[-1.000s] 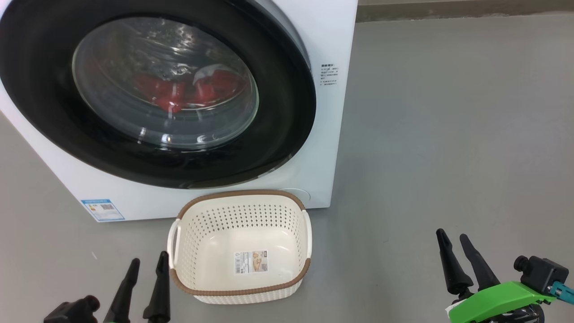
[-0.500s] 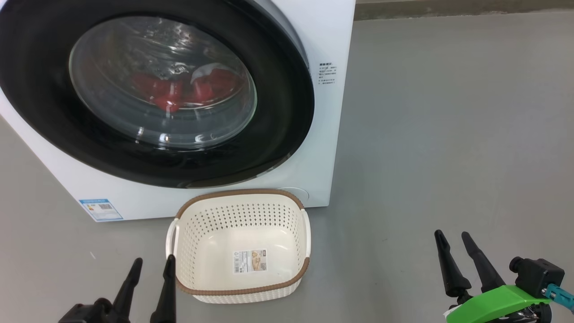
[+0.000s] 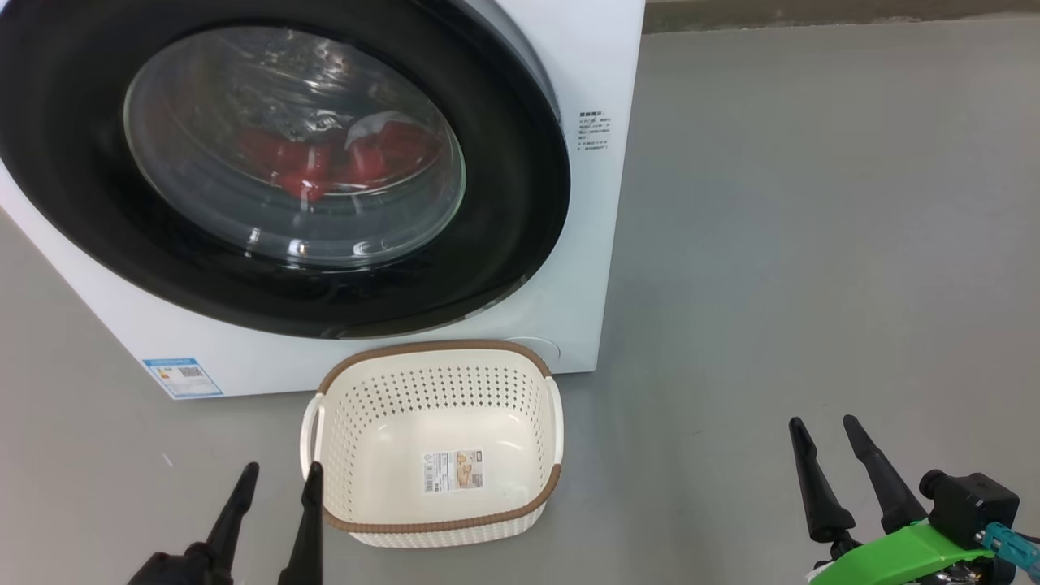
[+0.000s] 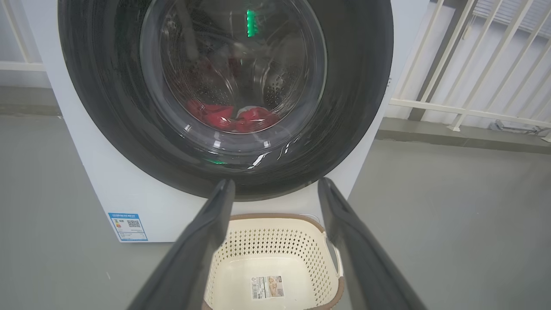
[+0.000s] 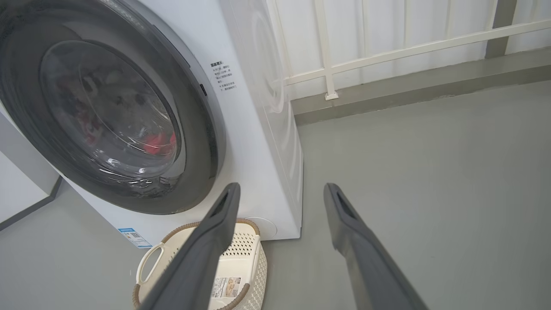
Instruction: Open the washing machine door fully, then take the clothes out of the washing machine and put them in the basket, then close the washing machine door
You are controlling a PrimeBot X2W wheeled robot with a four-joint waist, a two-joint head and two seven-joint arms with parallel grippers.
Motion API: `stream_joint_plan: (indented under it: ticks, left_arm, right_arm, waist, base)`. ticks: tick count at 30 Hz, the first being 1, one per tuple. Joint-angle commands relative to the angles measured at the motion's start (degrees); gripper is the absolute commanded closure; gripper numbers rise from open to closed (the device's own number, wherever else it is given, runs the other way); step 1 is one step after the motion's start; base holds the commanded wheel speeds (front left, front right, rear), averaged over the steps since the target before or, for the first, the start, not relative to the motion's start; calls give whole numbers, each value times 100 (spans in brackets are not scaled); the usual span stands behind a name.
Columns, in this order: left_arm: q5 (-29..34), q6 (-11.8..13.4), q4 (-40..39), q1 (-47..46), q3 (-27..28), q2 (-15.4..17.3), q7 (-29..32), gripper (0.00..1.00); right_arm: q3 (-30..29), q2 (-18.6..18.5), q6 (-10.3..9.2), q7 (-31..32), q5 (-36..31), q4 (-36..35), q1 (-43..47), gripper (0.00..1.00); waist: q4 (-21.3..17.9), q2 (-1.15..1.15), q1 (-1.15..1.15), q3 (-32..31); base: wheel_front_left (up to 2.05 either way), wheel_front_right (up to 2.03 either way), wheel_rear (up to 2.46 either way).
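Left gripper (image 3: 280, 470), two long dark fingers, lower left of the head view: fingers moderately parted, holding nothing, the inner finger just beside the near left corner of the small cream perforated plastic basket (image 3: 435, 347) with brown woven-look rim. Right gripper (image 3: 824, 422), same pattern, on a bright green wrist mount (image 3: 894, 546), lower right: fingers parted, holding nothing, above bare grey floor (image 3: 812, 244), well apart from the basket. Basket: upright on the floor, just before the machine's front, paper sticker (image 3: 453, 472) on its bottom. Big white front-loading washing machine (image 3: 589, 49): small blue label (image 3: 183, 377) low on its front. Large round door with wide glossy black rim (image 3: 504, 203): shut against the front. Soft bright red garments with white parts (image 3: 309, 166): low inside the drum, seen through the door's glass bowl. White railing (image 5: 327, 64): behind the machine.
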Motion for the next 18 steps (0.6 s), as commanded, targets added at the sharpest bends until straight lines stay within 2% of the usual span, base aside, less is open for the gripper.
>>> stream_joint_plan:
  ticks: [1, 9, 18]
  left_arm:
    - [177, -31, -130, -53, 145, 104, -103, 0]
    - [539, -33, -58, -28, 139, 134, -220, 0]
    - [406, -33, 72, -29, 156, 124, -220, 0]
  right_arm:
    - [101, -64, 3, -98, -202, -172, -11, 0]
    - [55, -44, 3, -213, -615, -223, 42, 0]
    - [-37, -14, 3, -213, -618, -228, 71, 0]
  waist:
    - [1, 0, 0, 8]
    - [-6, 0, 0, 25]
    - [-34, 0, 0, 21]
  base:
    - [0, 0, 0]
    - [0, 0, 0]
    - [0, 0, 0]
